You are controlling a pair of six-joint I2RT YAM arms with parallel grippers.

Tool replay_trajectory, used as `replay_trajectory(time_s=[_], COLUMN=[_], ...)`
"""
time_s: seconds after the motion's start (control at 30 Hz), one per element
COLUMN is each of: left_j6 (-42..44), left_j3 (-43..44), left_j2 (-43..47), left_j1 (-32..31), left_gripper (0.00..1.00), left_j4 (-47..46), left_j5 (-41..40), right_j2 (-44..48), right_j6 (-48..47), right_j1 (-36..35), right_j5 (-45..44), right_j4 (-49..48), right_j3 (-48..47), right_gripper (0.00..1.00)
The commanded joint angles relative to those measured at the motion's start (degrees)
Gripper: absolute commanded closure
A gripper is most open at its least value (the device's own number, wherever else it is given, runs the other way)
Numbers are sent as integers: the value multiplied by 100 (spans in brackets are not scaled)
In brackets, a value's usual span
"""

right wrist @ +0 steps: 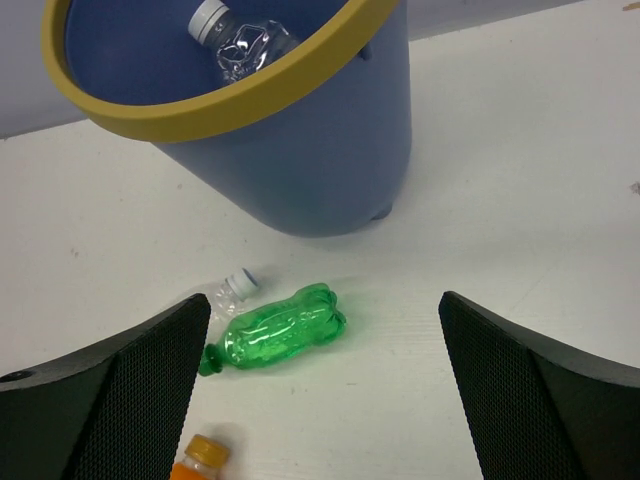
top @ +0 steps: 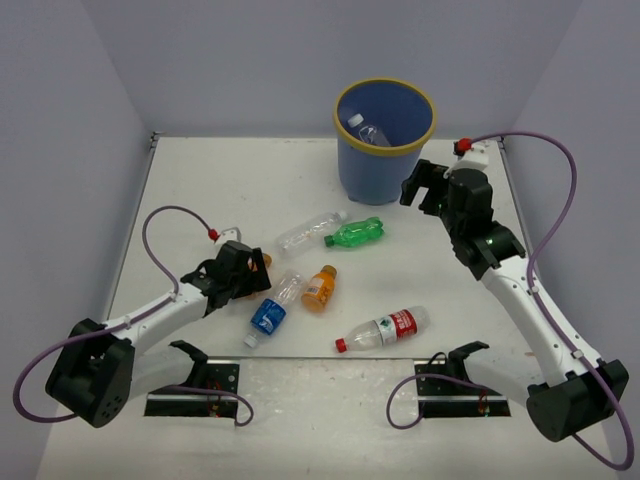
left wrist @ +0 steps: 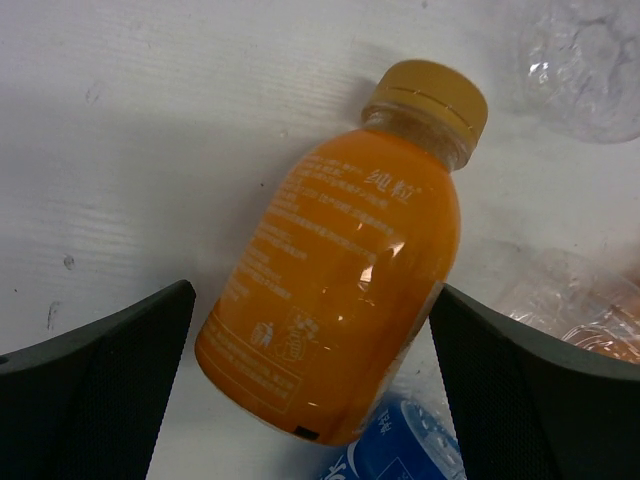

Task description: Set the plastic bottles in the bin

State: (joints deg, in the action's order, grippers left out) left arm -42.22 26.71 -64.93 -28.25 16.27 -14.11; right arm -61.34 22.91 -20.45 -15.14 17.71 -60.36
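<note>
My left claw [left wrist: 312,300] is spread wide and low over the tabletop [top: 200,180]. An orange bottle [left wrist: 340,290] lies on its side between the two fingers, with its yellow-orange cap pointing away from the claw. The bottle is not pinched. White tabletop shows between it and the left-hand finger [left wrist: 100,380], and the right-hand finger stands just beside its shoulder. A blue-labelled bottle [left wrist: 400,450] lies right against the orange bottle's base, and part of a crumpled clear bottle [left wrist: 590,70] sits beyond the cap. My right claw [top: 420,188] is also spread and holds nothing. It hangs just to the right of the bin [top: 375,175], which stands at the far side of the tabletop with one clear bottle [top: 368,130] already inside. From overhead I count the others loose on the tabletop between the arms. A clear bottle [top: 308,230] and the green bottle [top: 355,234] lie end to end in front of the bin. A second orange bottle [top: 320,288] lies nearer to me. The red-labelled bottle [top: 385,328] lies nearest the arm bases, well apart from both claws.
</note>
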Motion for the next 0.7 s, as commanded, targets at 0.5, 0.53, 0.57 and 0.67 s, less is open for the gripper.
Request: replay_trajectory(time_s=[0.5,0.53,0.57,0.67], left_j6=[166,120,109,282], left_j3=[894,1092,1322,1921], left_j2=[292,339,374,669], left_j1=[-11,-14,-14,-20], left_gripper=[86,88,89,98], left_j4=[499,671,805,767], left_j5=[-422,-639,-849,-800], right_j2=[737,772,800,767], right_j6=[19,-12,-23,37], right_j1=[21,23,23,23], right_j5=[1318,1573,1877,2953], right_j4=[-67,-146,-247,-602], right_j3=[450,472,501,584], right_gripper=[1,1,1,1])
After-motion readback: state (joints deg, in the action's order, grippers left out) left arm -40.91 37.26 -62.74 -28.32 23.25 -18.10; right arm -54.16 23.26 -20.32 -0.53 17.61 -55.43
